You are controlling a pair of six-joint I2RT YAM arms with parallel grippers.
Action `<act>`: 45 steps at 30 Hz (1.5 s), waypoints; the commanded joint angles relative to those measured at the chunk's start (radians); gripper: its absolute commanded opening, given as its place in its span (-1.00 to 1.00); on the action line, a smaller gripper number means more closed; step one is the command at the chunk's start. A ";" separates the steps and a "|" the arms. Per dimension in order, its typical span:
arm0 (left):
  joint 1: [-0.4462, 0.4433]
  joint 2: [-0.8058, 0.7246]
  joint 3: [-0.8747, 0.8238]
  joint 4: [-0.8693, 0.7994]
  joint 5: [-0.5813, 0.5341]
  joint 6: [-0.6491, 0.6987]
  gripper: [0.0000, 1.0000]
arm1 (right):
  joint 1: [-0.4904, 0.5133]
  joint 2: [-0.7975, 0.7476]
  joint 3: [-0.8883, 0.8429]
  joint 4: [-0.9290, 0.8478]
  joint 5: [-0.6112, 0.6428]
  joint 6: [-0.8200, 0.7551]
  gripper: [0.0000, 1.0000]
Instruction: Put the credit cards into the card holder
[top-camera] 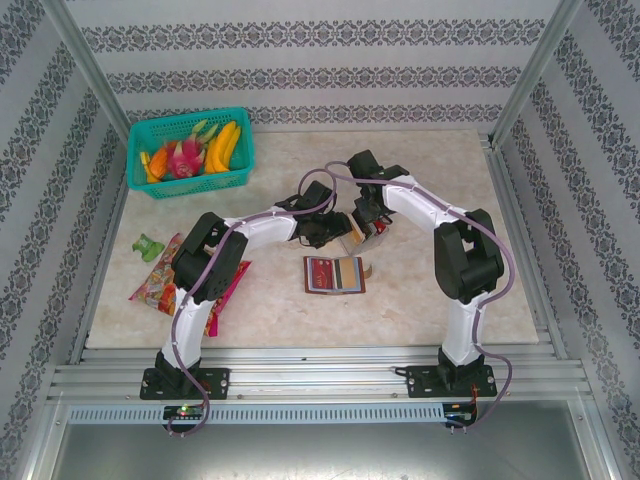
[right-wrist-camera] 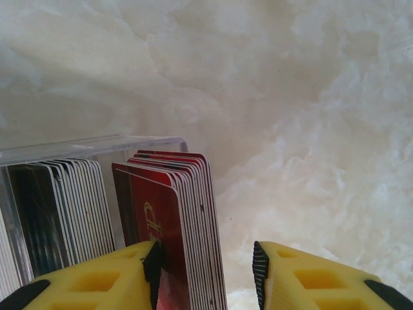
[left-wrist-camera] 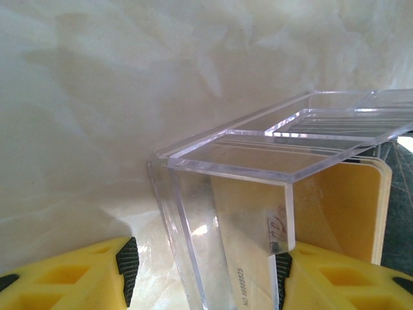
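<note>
Red plastic credit cards [right-wrist-camera: 177, 213] stand upright in a tight stack at the end of a clear acrylic stand [right-wrist-camera: 97, 143], with white and black cards [right-wrist-camera: 64, 206] packed in the stand beside them. The right gripper [right-wrist-camera: 204, 265] straddles the red stack with its jaws apart: one pad lies against the front card's face, the other stands clear of the stack. The left wrist view shows a tan plastic card [left-wrist-camera: 335, 213] inside the stand, and the left gripper [left-wrist-camera: 205, 274] spread wide about the stand's corner, pale counter [left-wrist-camera: 97, 129] showing beside one pad. From above, the brown leather card holder [top-camera: 334, 273] lies open and flat just nearer than both grippers. Well left sit a colourful snack packet [top-camera: 160, 290] and a teal plastic basket [top-camera: 190, 186] of fruit
</note>
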State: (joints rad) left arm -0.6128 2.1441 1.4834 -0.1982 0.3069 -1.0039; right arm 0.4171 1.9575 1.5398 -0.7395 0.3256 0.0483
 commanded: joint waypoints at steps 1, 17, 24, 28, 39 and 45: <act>0.008 -0.006 -0.021 0.007 0.006 -0.008 0.18 | -0.001 -0.053 -0.012 -0.002 0.061 -0.010 -0.13; 0.008 -0.003 -0.019 0.012 0.014 -0.008 0.18 | 0.007 -0.049 -0.011 0.000 0.033 -0.010 -0.59; 0.008 -0.003 -0.019 0.014 0.016 -0.011 0.18 | 0.014 -0.070 -0.003 -0.008 0.004 -0.008 -0.79; 0.008 -0.009 -0.021 0.014 0.015 -0.009 0.18 | 0.023 -0.101 -0.003 -0.029 -0.029 0.011 -0.85; 0.007 -0.072 -0.039 0.032 0.019 0.013 0.19 | 0.026 -0.221 -0.037 -0.054 -0.204 0.125 -0.91; 0.005 -0.187 -0.103 0.065 0.006 0.050 0.23 | 0.004 -0.388 -0.172 0.034 -0.345 0.243 -0.92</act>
State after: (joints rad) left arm -0.6132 2.0521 1.4036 -0.1707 0.3141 -0.9939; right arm 0.4381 1.6627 1.4307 -0.7422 0.0780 0.2028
